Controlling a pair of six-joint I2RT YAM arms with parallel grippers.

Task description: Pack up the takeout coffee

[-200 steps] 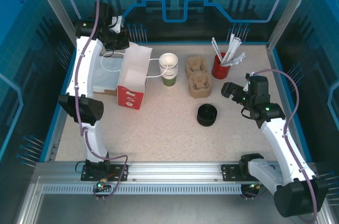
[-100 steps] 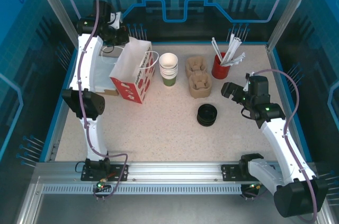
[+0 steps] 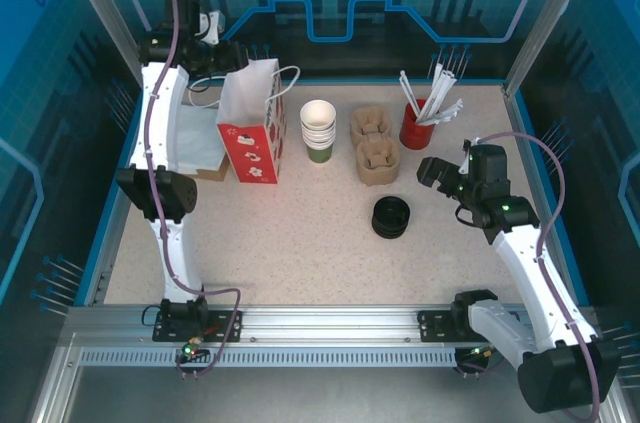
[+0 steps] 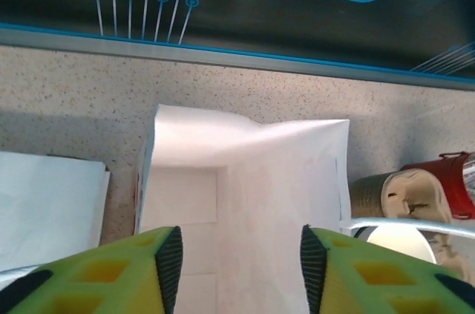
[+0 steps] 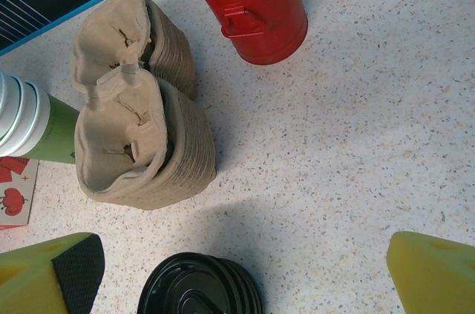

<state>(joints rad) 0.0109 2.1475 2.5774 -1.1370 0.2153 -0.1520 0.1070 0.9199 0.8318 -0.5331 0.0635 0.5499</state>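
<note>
Left tool (image 4: 239,253) hangs spread over the open paper bag (image 4: 252,165), whose lower part is cut off; right tool (image 5: 245,258) is spread wide.

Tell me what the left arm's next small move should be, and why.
Probably lift the left gripper straight up, clear of the paper bag. The bag stands upright with its mouth open, and the jaws are apart above it, gripping nothing, so nothing keeps it there. The cup stack sits just beside the bag, the likely next reach.
</note>
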